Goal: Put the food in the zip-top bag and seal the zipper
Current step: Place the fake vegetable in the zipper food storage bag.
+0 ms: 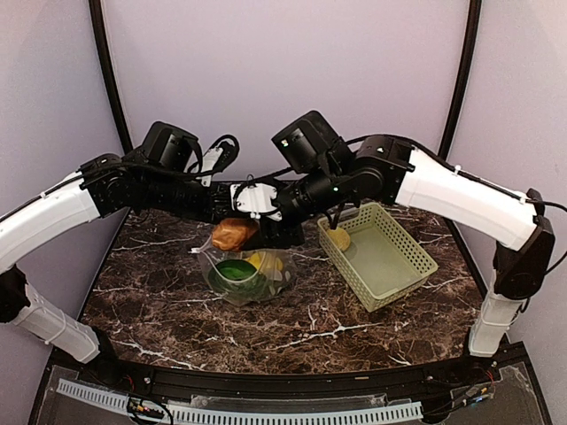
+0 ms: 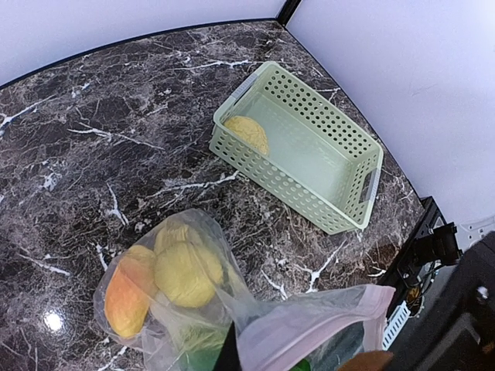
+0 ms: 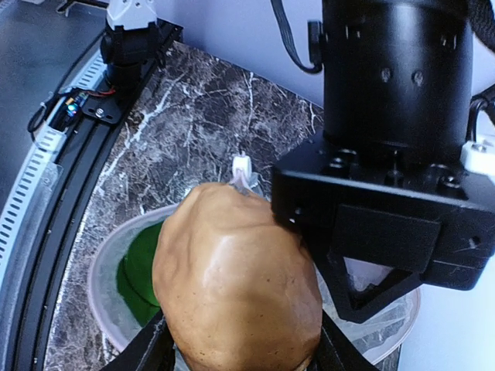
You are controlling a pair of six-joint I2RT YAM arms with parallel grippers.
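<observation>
1. My right gripper [image 3: 244, 352] is clamped on the brown plastic potato [image 3: 236, 282], with one finger at each side. It holds the potato in the air to the left of the light-green lattice plastic basket [image 1: 399, 274].
2. The clear, dotted zip-top bag [image 1: 244, 282] sits on the dark marble table [image 1: 159, 292], left of the basket and apart from it. It is right under the potato.
3. My left gripper [image 3: 363, 284] pinches the bag's pinkish zipper strip [image 2: 325, 309] and holds that edge lifted, so the mouth gapes unsealed.
4. Inside the bag I see a round green pepper [image 1: 234, 270], yellow lemons [image 2: 186, 270] and an orange piece [image 2: 128, 297].
5. One more yellow lemon [image 2: 247, 133] lies inside the basket, against the end wall nearest the bag.
</observation>
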